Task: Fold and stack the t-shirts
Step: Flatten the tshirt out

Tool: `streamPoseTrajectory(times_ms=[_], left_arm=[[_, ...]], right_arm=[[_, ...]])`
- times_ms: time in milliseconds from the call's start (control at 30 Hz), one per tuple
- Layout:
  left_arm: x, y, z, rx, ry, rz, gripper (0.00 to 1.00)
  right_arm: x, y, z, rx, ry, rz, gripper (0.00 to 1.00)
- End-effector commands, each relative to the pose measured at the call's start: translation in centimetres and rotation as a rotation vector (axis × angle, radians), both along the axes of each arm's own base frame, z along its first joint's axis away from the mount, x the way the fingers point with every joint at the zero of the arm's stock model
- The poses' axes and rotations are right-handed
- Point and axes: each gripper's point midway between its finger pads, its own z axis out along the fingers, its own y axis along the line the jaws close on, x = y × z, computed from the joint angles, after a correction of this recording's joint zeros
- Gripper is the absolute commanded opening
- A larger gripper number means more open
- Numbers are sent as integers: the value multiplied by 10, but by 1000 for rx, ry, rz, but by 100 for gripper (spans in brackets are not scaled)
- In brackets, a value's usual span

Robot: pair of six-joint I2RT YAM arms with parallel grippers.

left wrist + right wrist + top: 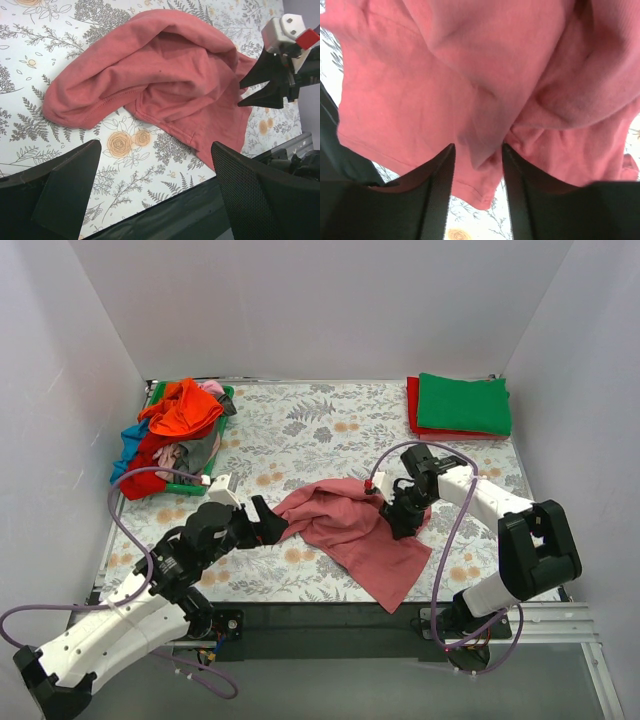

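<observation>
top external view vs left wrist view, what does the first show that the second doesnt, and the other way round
Only the top external view: a folded green t-shirt stacked on a red t-shirt at the far right, and a heap of unfolded t-shirts at the far left. Only the left wrist view: the stitched hem of the dusty-rose t-shirt, close up. Both: that shirt crumpled on the floral table covering, the left pincer wide open near it, and the right pincer at its edge, jaws apart.

Plain white walls (320, 300) enclose the desk (470, 455) along its far, left and right edges. A flower-and-fern printed covering (300, 430) spreads across it. The light is soft and even.
</observation>
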Motion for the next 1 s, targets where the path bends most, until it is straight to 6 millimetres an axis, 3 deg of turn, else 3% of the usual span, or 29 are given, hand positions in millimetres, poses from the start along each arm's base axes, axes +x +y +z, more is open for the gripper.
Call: streamPoseTrajectory(times_ms=[0, 100, 267, 400, 433, 467, 500, 533, 567, 600, 633, 667, 700, 733, 800, 867, 900, 933, 967], left_arm=[[-2, -2, 1, -22, -1, -8, 92], [-2, -3, 1, -20, 0, -17, 91], [-3, -7, -1, -20, -1, -44, 91], [-4, -14, 2, -33, -25, -84, 91], [-5, -14, 2, -29, -27, -95, 91], [-6, -16, 1, -30, -24, -110, 91], [-7, -18, 1, -28, -23, -119, 91], [-7, -19, 1, -26, -20, -129, 91], [-8, -21, 1, -24, -22, -139, 91], [-9, -24, 2, -28, -20, -161, 91], [-11, -26, 2, -27, -18, -175, 91], [-11, -27, 6, -31, -23, -184, 91], [-10, -29, 6, -30, -20, -190, 90], [-15, -33, 6, -38, -13, -224, 90], [-16, -37, 6, -39, -14, -248, 90], [-14, -40, -1, -28, -4, -255, 90], [-11, -43, -4, -34, -9, -259, 90], [-10, -48, -14, -22, 18, -271, 90], [-8, -51, -17, -19, 24, -274, 89]], right_arm=[[7, 13, 11, 35, -11, 5, 34], [8, 13, 20, 38, -22, 13, 2], [18, 14, 65, 71, -156, 95, 1], [60, 40, 118, 155, -303, 127, 1], [85, 55, 140, 187, -354, 132, 1], [97, 68, 151, 213, -377, 137, 1], [126, 85, 153, 247, -397, 81, 1], [154, 102, 189, 312, -489, 45, 1], [172, 113, 202, 349, -522, 2, 1], [210, 125, 232, 406, -653, -76, 1], [233, 134, 223, 429, -593, -224, 1], [263, 135, 255, 442, -702, -327, 1], [282, 141, 244, 420, -711, -379, 23], [291, 141, 242, 390, -746, -397, 38], [294, 142, 224, 347, -736, -415, 58], [286, 130, 210, 318, -703, -414, 61], [273, 122, 182, 281, -647, -402, 63], [261, 112, 197, 297, -669, -395, 63], [255, 97, 196, 286, -671, -387, 64]])
